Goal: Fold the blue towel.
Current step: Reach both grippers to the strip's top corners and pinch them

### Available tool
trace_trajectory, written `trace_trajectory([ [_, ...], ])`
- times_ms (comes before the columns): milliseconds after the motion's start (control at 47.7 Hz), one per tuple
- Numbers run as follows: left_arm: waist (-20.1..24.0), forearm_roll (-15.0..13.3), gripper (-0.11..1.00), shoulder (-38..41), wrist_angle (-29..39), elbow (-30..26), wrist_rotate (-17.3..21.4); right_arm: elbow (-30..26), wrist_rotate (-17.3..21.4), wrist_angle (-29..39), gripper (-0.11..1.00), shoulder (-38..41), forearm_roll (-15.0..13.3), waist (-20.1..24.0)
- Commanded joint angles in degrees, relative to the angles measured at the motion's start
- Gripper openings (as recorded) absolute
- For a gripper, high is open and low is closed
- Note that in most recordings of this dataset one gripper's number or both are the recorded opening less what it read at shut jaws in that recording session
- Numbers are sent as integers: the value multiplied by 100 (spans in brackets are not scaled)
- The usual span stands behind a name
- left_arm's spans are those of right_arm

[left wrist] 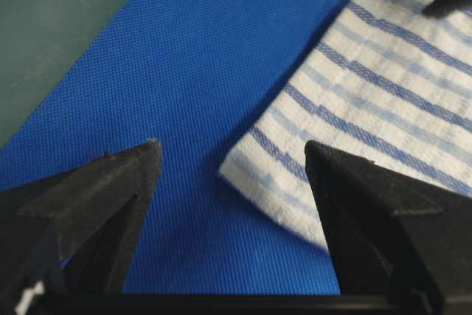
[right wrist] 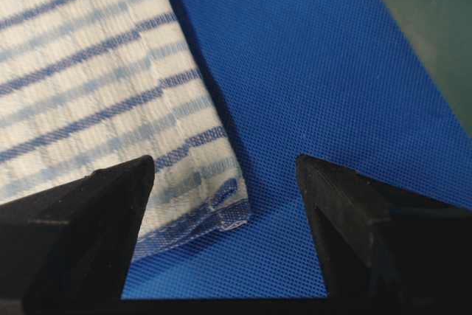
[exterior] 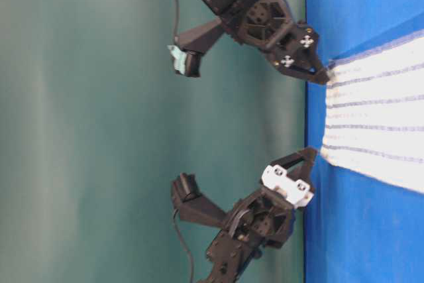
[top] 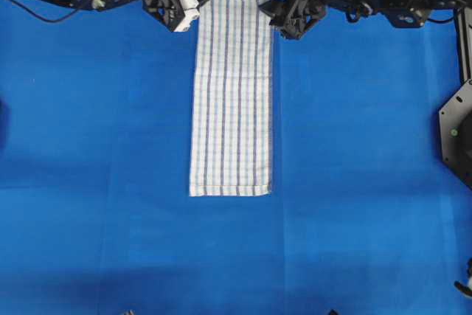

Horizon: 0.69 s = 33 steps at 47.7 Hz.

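Overhead view: the towel [top: 231, 94] is laid flat on the desk [top: 96, 145], each far corner framed by the spread-apart left hand [top: 193, 11] and right hand [top: 277, 21], apparently for a lengthwise fold.

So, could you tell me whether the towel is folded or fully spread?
Folded: the blue towel lies as a narrow strip, doubled layers showing at its corner.

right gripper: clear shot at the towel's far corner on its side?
Probably yes. The right gripper is open and straddles the corner of the blue towel, which lies flat on the table covering; nothing lies between the fingers and the hem.
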Motion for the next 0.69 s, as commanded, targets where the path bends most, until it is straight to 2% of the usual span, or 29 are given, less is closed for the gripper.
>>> trace_trajectory([
  [0,18,9,74,53,-97,-149,9,-114,9,-123,83,0,18,-35],
  [209,-9,9,70,316,-97,-237,0,-88,18,-229,80,167,35,-44],
  [293,-44,9,55,334,-97,-220,0,-70,18,-229,73,193,44,-44],
  [398,-70,9,30,334,-97,-211,0,-44,18,-211,55,193,35,-26],
  [524,-88,9,6,334,-97,-220,9,-26,18,-202,24,193,26,26],
  [587,-132,9,5,334,-97,-237,18,-18,18,-202,15,193,26,44],
  [670,-158,9,5,334,-97,-246,18,-18,18,-202,9,193,26,53],
])
